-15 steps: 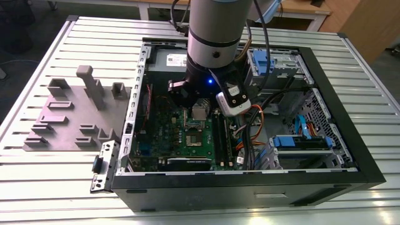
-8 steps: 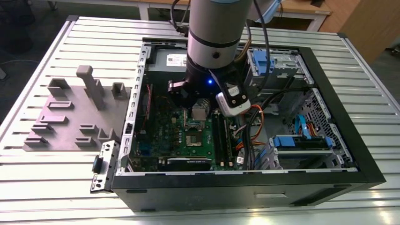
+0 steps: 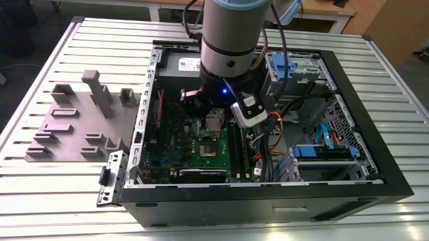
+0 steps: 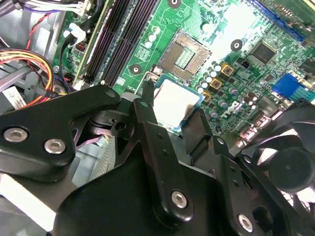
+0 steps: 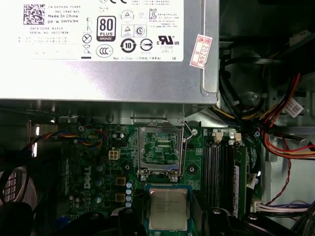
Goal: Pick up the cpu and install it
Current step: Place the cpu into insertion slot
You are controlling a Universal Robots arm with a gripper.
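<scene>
Ribbed metal table (image 3: 54, 211) carries an open computer case (image 3: 268, 201), and the arm (image 3: 231, 35) reaches down into it. Inside, a power supply (image 5: 113, 73) sits beyond the socket (image 5: 160, 150), which lies open on the green motherboard (image 5: 98, 162) with its contact field bare. The gripper (image 5: 171, 219) hangs just short of the socket, on the side toward the power supply. It is clenched on the cpu (image 4: 174, 103), with a black finger against each of two opposite edges. The cpu appears lifted off the board, near the socket but not over it. I judge the pick done and the carry to the socket in hand. Seating calls for centring the chip over the opening, its edges square to it, then a flat, gentle descent. The chip is square, so it has no long axis. It lies level, metal top up, its edges roughly parallel to the socket's.
</scene>
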